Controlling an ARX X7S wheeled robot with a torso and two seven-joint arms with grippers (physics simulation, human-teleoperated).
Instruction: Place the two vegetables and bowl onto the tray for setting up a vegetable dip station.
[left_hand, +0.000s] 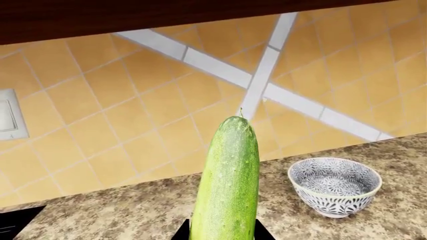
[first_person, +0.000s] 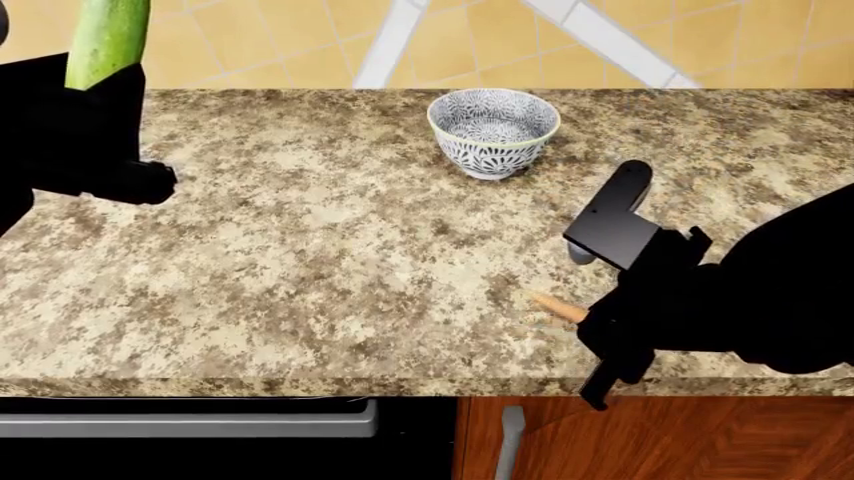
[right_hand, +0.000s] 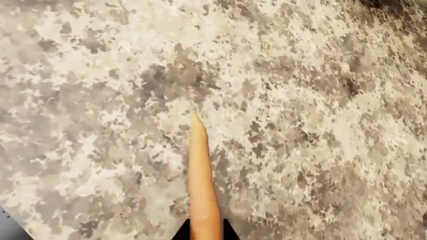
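Note:
My left gripper (left_hand: 222, 234) is shut on the light-green cucumber (left_hand: 227, 180), which stands upright out of it. In the head view the cucumber (first_person: 107, 38) rises at the far left, above the counter. The blue-patterned bowl (first_person: 493, 131) sits at the back of the counter, apart from both arms; it also shows as the bowl (left_hand: 334, 185) in the left wrist view. My right gripper (right_hand: 205, 235) is shut on the orange carrot (right_hand: 202, 185), whose pointed tip (first_person: 554, 305) pokes out near the counter's front edge. The tray is out of view.
The speckled granite counter (first_person: 334, 260) runs wall to wall. A yellow tiled wall (first_person: 267, 40) with white stripes stands behind it. Below the front edge are a dark appliance (first_person: 187, 430) and a wooden cabinet door (first_person: 641, 440). A wall outlet (left_hand: 10, 115) is on the tiles.

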